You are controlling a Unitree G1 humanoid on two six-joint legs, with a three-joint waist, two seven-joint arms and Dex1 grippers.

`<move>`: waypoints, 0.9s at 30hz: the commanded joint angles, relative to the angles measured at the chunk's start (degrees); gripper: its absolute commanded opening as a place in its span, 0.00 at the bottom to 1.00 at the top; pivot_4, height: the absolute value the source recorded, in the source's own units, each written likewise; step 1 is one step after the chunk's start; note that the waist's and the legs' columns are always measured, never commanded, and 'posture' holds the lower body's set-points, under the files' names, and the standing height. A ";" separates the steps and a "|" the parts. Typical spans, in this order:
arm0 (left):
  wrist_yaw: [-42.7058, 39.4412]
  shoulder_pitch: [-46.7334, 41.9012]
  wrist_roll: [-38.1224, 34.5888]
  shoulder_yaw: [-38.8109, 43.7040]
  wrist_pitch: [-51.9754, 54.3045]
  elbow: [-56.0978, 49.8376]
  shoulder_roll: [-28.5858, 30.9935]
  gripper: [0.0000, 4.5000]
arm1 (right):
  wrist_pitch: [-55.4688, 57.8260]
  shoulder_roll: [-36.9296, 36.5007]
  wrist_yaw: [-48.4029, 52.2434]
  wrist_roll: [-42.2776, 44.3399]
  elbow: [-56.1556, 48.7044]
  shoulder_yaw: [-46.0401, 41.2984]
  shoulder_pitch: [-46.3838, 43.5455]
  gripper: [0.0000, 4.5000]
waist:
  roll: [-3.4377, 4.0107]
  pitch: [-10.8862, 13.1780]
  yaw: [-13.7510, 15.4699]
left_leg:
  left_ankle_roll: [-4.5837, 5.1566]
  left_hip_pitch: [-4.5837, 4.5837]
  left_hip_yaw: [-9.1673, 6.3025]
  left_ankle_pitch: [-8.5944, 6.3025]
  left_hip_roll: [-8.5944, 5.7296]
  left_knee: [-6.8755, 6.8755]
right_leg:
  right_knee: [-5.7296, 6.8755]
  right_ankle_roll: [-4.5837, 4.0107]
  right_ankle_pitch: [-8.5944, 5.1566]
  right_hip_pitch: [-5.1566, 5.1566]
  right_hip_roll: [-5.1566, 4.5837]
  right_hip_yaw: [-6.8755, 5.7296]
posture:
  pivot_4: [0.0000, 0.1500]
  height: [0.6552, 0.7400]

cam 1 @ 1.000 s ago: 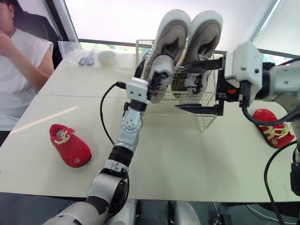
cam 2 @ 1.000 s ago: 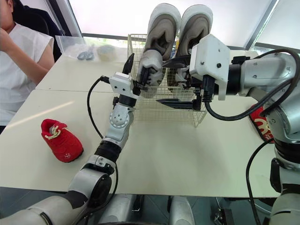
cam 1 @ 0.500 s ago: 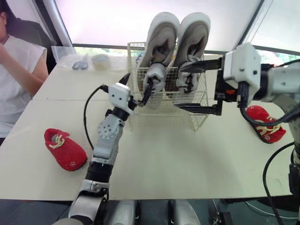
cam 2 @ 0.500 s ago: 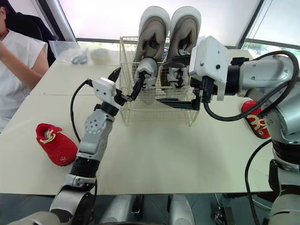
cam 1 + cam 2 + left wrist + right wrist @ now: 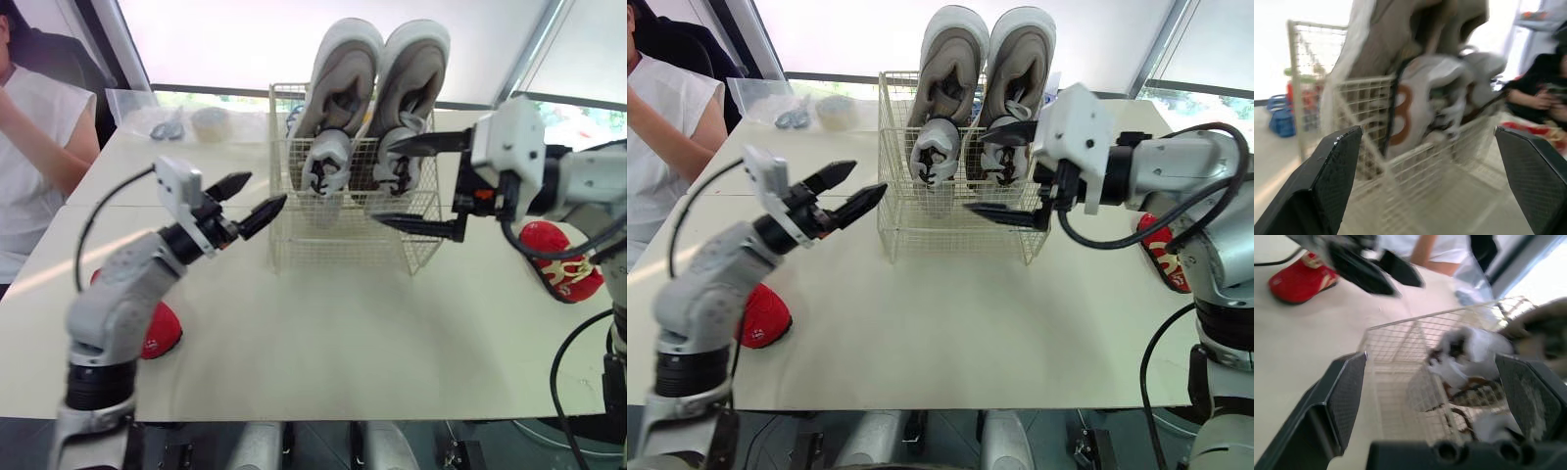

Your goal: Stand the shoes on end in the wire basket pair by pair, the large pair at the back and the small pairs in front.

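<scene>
Shoes (image 5: 965, 69) upright in basket (image 5: 950, 231); left hand (image 5: 869, 176), right hand (image 5: 974, 169) open.

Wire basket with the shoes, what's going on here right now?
A large grey pair stands on end at the back of the wire basket, a small grey pair in front of it. The left end effector beside the basket and the right end effector at its front right are open and empty. One red shoe lies on the table at left, another at right.

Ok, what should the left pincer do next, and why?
Probably lower the left pincer toward the red shoe beside its arm: it is open and empty, and the large pair and a small grey pair already stand in the wire basket.
</scene>
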 commanded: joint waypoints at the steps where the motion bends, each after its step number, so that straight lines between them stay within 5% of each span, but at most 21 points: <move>1: -5.53 -3.46 -13.12 3.74 9.40 -1.05 6.55 0.98 | 1.10 -2.48 -4.65 -1.69 3.71 -7.94 0.82 1.00 | -0.02 0.01 0.01 | 0.00 0.01 0.02 0.00 -0.02 0.00 | 0.00 0.00 0.00 0.01 -0.01 0.01 | 1.00 0.94; 8: -14.95 -7.22 -17.80 1.46 14.40 1.08 13.80 0.98 | 4.20 -7.27 -9.00 -6.90 14.65 -18.74 14.40 1.00 | -0.02 0.01 0.02 | 0.03 0.05 0.13 0.02 0.01 -0.05 | -0.01 -0.01 -0.01 0.02 0.02 0.04 | 1.00 0.94; 14: -19.05 -9.66 -15.11 -1.75 13.09 2.47 12.85 0.98 | -0.17 -8.07 -11.43 -12.96 26.35 -21.12 27.18 1.00 | 0.13 0.00 -0.21 | 0.15 0.05 0.37 0.07 0.00 -0.03 | -0.11 -0.08 0.02 0.06 -0.04 0.10 | 1.00 0.94; 27: -19.82 -7.76 -7.96 -4.62 9.87 0.21 11.12 0.98 | -5.61 -6.46 -12.65 -17.72 51.83 -14.09 21.84 1.00 | 0.14 0.00 -1.41 | 0.20 0.15 0.59 0.09 0.16 -0.01 | 0.02 -0.08 0.04 0.00 0.05 0.15 | 1.00 0.94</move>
